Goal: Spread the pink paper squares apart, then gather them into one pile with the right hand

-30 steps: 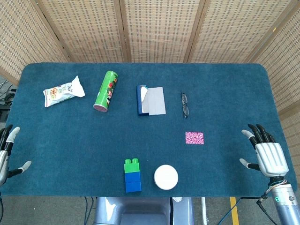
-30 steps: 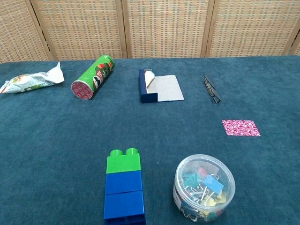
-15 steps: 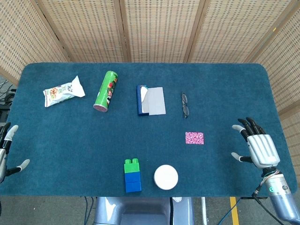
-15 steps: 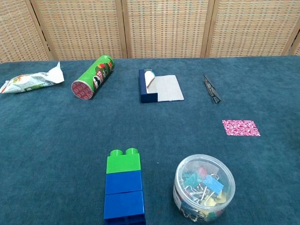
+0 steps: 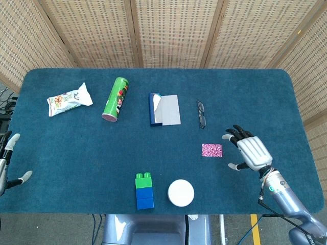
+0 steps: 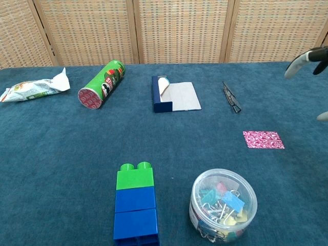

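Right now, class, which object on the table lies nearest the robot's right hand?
The pink paper squares, a small patterned pile just left of the right hand, which is open with fingers spread. The glasses lie farther back; the round tub sits nearer the front edge.

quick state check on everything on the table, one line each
pink paper squares: one flat pile, untouched
right hand: open, beside the pile
left hand: open, at table edge
chip can: on its side
glasses case: open
clip tub: lidded
block stack: lying flat
snack bag: lying flat
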